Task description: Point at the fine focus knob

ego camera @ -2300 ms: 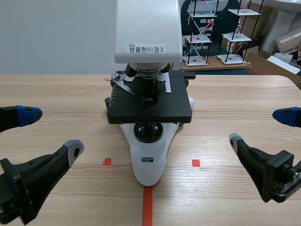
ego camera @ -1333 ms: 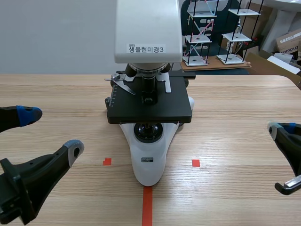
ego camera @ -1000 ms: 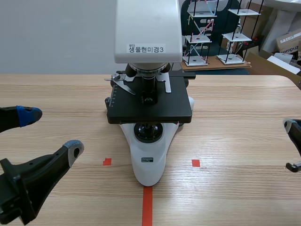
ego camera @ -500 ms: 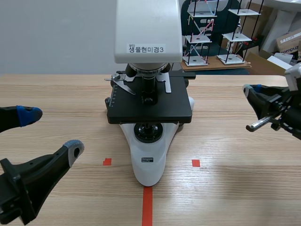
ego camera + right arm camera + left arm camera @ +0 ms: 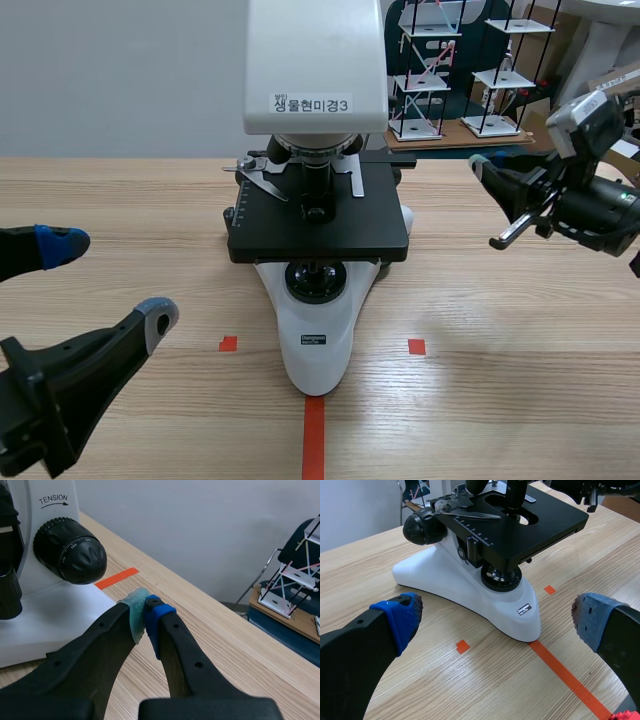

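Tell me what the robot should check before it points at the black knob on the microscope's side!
1. Right tool shut to a point: ok.
2. Black knob in sight ahead of it: ok.
3. Nothing between tool and knob: ok.
4. Tip right at the knob: not ok, there is a gap.
5. Left tool open, apart from the microscope: ok.

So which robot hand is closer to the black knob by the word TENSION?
Right. The right gripper, shut, is just beside the focus knob, not touching it. The left gripper, open, sits in front of the microscope base, farther off.
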Motion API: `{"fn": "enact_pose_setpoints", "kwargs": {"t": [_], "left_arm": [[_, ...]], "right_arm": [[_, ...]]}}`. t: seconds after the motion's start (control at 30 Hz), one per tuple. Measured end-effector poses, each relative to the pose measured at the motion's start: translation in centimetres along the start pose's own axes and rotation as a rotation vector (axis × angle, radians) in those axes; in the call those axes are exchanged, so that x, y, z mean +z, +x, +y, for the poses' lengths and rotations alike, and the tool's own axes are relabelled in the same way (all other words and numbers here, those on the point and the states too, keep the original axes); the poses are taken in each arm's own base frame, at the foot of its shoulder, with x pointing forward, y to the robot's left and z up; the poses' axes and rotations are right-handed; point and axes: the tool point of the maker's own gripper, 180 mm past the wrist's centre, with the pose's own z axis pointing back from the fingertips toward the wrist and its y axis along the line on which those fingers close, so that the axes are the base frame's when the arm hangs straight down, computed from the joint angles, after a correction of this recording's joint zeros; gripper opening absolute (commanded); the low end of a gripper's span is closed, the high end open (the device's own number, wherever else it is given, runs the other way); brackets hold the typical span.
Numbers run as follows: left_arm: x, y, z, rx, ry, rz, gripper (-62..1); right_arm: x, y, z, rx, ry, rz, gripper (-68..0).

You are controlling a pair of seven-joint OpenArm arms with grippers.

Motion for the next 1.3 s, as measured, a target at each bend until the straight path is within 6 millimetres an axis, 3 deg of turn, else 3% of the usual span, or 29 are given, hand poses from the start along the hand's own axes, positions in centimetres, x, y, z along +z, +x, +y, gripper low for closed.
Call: {"fn": "enact_pose_setpoints", "kwargs": {"t": [0.23,1.3], "left_arm": [[0.00,0.00,0.00,0.000,0.000,0.000,1.4],[0.00,0.00,0.00,0.000,0.000,0.000,1.4]], "right_arm": [[-0.31,-0.52,0.87,-0.004,0.016,0.016,-67.6],[-0.29,-0.93,0.79,0.001,0.011,0.038,-67.6]]}}
